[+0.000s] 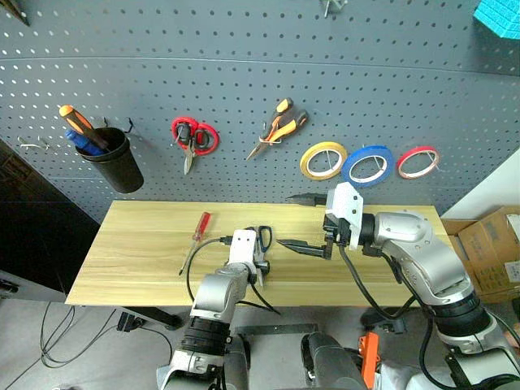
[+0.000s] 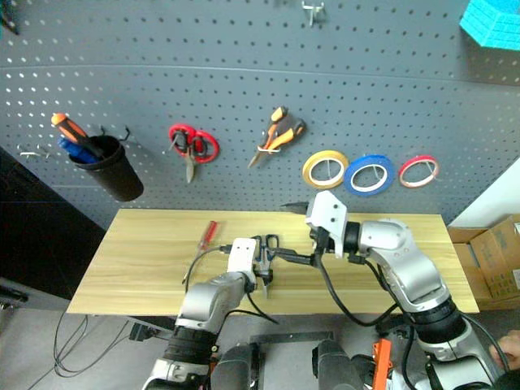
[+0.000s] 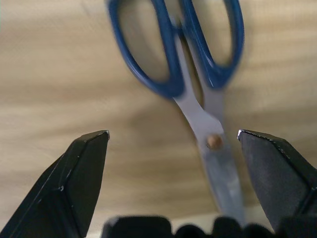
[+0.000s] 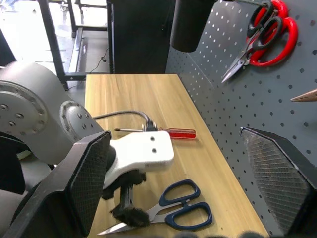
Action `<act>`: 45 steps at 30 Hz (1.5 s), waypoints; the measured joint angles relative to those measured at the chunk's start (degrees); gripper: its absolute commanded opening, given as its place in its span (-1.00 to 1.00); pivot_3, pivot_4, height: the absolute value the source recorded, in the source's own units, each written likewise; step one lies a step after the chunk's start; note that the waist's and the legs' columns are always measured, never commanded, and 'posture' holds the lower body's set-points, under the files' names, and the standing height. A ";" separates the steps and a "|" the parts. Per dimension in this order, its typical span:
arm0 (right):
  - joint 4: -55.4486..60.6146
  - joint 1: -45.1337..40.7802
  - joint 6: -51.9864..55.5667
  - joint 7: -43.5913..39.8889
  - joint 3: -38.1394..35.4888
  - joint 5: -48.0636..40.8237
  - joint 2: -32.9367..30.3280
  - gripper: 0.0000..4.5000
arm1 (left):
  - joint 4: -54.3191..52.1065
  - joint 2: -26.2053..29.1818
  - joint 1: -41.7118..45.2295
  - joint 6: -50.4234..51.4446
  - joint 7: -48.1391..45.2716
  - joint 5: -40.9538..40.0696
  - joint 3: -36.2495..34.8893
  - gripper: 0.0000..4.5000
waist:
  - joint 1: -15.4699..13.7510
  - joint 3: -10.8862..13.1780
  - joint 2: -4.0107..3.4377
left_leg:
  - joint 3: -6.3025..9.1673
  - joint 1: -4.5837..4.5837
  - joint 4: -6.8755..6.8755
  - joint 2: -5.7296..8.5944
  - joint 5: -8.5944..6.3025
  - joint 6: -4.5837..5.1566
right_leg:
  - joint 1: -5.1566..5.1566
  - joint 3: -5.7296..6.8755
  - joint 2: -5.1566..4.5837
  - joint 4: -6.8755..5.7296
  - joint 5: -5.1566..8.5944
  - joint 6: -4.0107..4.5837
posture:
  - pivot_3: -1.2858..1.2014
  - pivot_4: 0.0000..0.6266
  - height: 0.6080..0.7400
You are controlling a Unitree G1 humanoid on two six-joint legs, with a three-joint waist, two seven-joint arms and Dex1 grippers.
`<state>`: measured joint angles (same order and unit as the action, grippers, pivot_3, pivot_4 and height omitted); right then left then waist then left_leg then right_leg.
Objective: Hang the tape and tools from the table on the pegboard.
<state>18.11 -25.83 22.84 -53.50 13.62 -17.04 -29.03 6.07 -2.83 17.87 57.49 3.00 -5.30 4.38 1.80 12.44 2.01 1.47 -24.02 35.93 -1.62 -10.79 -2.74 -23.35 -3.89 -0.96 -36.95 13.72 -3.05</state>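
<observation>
Left gripper [image 3: 171, 141] released, straddled blue-handled scissors [image 4: 171, 210] on counter [image 1: 146, 244], probably untouched; needed clenching near pivot; right gripper [image 1: 305, 221] released.

the pegboard [image 1: 244, 73] fills the back wall. on it hang, from left to right, a black cup [image 1: 114, 158] with an orange screwdriver [image 1: 80, 123] and a blue one inside, the red-handled scissors [image 1: 192, 138], the pliers [image 1: 280, 126], a yellow tape roll [image 1: 322, 159], the blue tape [image 1: 367, 166] and a red-pink tape roll [image 1: 418, 162]. below is the desk [image 1: 146, 252]. a small red-handled tool [image 1: 198, 229] lies on it, left of the middle. the left hand [image 1: 258, 262] is low over the desk, just at the dark handles of the scissors [image 1: 265, 237]. the right hand [image 1: 302, 221] is higher, pointing to the left, with its two fingers wide apart and nothing between them.
</observation>
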 measured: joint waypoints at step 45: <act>-8.92 -0.76 -11.11 -7.84 1.71 6.89 -5.98 1.00 | 1.26 -4.29 3.55 5.93 7.93 -0.09 -6.33 -0.78 | 1.31 0.77 0.15 | 0.01 -0.02 -0.12 0.05 -0.08 -0.11 | -0.04 0.02 -0.05 0.09 0.11 -0.10 | 0.01 -0.26 1.00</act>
<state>9.19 -26.59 11.74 -61.34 15.33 -10.15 -35.02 7.33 -7.13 21.43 63.42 10.93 -5.40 -1.95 3.11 13.21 2.15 1.47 -24.04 35.81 -1.57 -10.87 -2.85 -23.40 -3.87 -1.02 -36.86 13.83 -3.15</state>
